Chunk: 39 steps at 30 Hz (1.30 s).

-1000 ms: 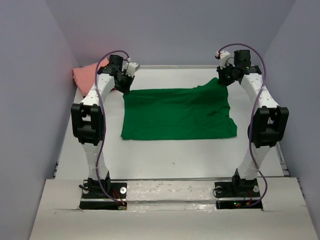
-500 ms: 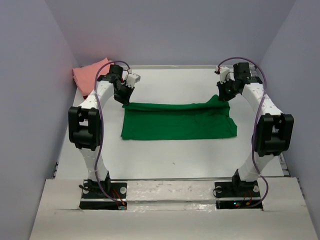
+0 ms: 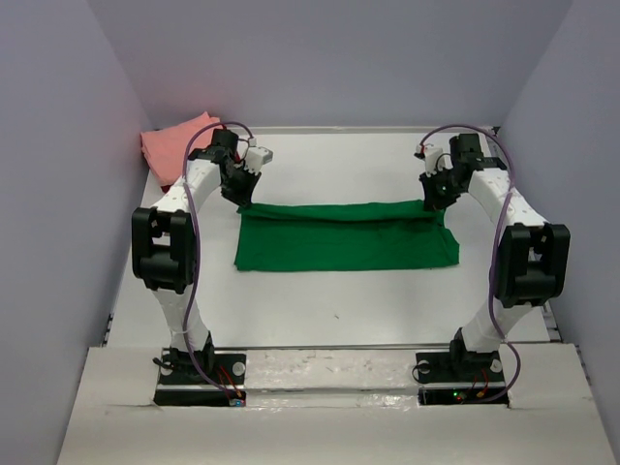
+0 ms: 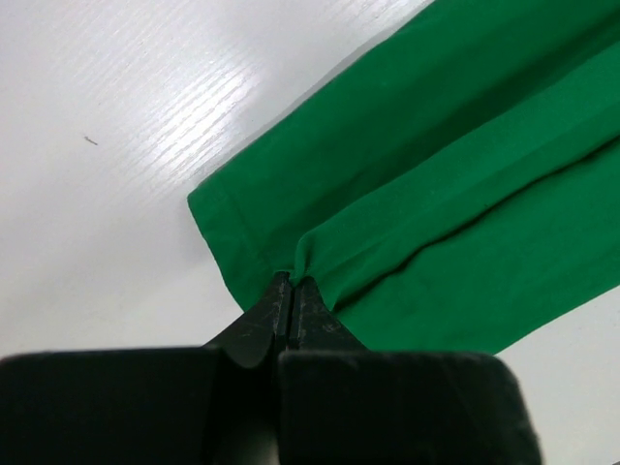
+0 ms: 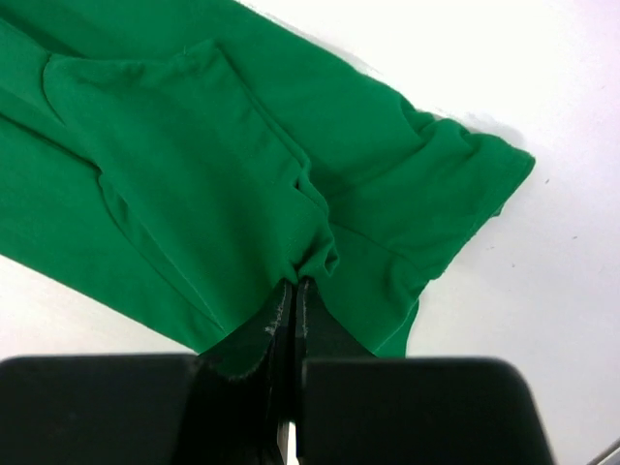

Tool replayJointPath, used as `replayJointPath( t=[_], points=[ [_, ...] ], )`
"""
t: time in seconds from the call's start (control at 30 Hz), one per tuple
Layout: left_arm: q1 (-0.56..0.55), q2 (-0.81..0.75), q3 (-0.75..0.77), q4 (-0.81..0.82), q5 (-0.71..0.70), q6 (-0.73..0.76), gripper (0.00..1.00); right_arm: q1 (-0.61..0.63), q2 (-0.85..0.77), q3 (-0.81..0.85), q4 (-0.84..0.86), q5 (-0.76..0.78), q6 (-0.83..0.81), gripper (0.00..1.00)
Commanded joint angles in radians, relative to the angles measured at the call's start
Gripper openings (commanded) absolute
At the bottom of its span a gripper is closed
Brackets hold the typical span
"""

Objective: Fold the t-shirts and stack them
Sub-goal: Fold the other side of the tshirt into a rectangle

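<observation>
The green t-shirt (image 3: 344, 242) is plain and bright, the pink t-shirt (image 3: 174, 145) salmon, the table (image 3: 320, 295) white.

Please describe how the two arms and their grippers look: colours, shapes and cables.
Both the left arm and right arm have white links with boxy black joints. A purple cable loops along each. The left gripper and right gripper are black, tapering to thin tips.

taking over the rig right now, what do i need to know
Grippers: the left gripper is shut on the green t-shirt at its far-left corner; the right gripper is shut on its far-right corner.
Things: the green t-shirt lies mid-way across the table, its far part doubled over the near part. The pink t-shirt sits at the far-left corner.
Done: first fold under way.
Left: lay and release this fold, finish folding, stack the shirts.
</observation>
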State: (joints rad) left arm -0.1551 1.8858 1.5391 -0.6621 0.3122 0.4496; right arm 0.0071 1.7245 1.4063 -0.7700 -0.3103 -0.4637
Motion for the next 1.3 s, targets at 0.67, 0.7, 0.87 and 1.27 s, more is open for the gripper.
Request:
replayJointPath(
  t=[0.67, 0.7, 0.87, 1.27],
  points=[
    [-0.012, -0.033, -0.085, -0.057, 0.025, 0.067, 0.0, 0.002, 0.024, -0.038, -0.106, -0.03, -0.001, 0.0],
    [-0.012, -0.03, -0.085, -0.06, 0.025, 0.069, 0.0, 0.002, 0.03, -0.038, -0.109, -0.029, -0.001, 0.0],
    [-0.012, -0.024, -0.106, -0.06, 0.013, 0.072, 0.0, 0.002, 0.053, -0.043, -0.117, -0.024, 0.007, 0.0],
    [-0.012, -0.002, -0.134, -0.071, 0.013, 0.077, 0.61, 0.002, 0.109, -0.049, -0.133, -0.015, 0.026, 0.18]
  ],
)
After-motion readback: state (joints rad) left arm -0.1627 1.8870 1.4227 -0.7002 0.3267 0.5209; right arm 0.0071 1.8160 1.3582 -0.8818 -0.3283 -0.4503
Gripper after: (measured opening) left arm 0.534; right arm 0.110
